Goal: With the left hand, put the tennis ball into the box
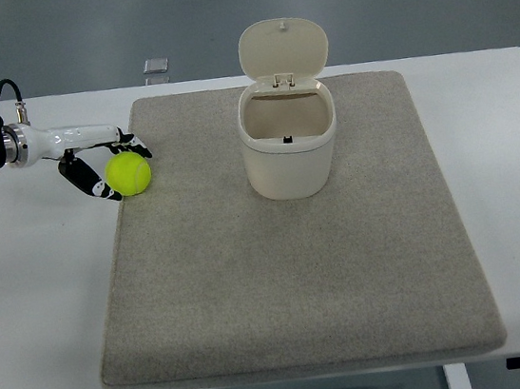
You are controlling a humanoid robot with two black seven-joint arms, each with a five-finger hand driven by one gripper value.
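A yellow-green tennis ball [132,175] sits at the left edge of the grey mat [290,277]. My left hand [129,171] reaches in from the left edge, with its black-and-white fingers [135,150] curled over the top of the ball and another finger beneath it. The box is a cream bin [292,166] standing upright on the mat's back middle, well to the right of the ball. Its hinged lid [284,49] is flipped up and the inside looks empty. My right arm does not show.
The mat lies on a white table [32,282]. A small grey square object [156,66] lies at the table's back edge, behind the hand. Bare mat stretches between the ball and the bin.
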